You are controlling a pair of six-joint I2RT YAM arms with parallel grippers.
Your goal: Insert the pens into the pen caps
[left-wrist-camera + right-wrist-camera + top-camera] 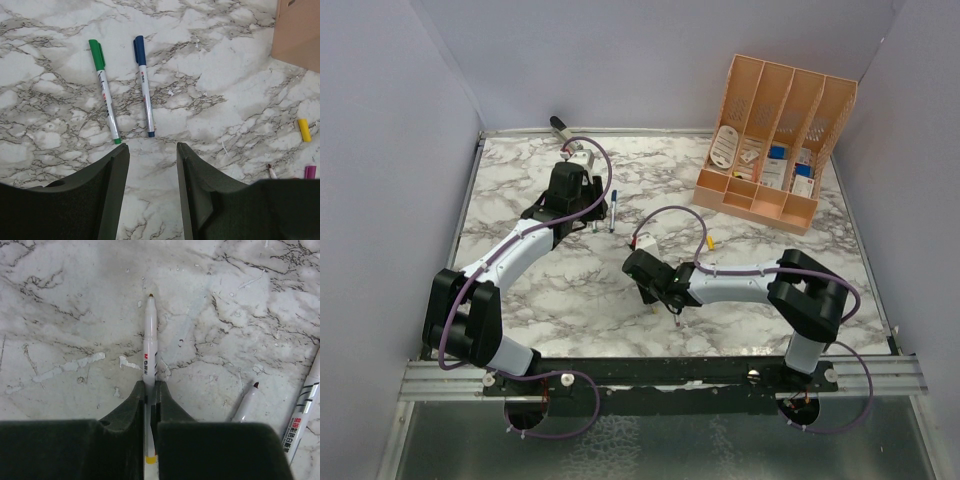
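Observation:
My right gripper (150,387) is shut on a silver-grey pen (149,335) with a yellow end band. The pen sticks out ahead with its bare tip just above the marble table. Two more uncapped pens (246,405) lie to its right. My left gripper (152,150) is open and empty, hovering just short of a green-capped pen (103,90) and a blue-capped pen (144,85) that lie side by side. A yellow cap (303,130) and a magenta cap (310,172) lie loose at the far right. From above, the left gripper (578,212) sits left of the blue-capped pen (613,210). The right gripper (657,292) is mid-table.
A peach desk organizer (775,140) with small items stands at the back right; its corner shows in the left wrist view (297,30). A dark grey-black object (560,125) lies at the back edge. Grey walls enclose the marble table (520,300).

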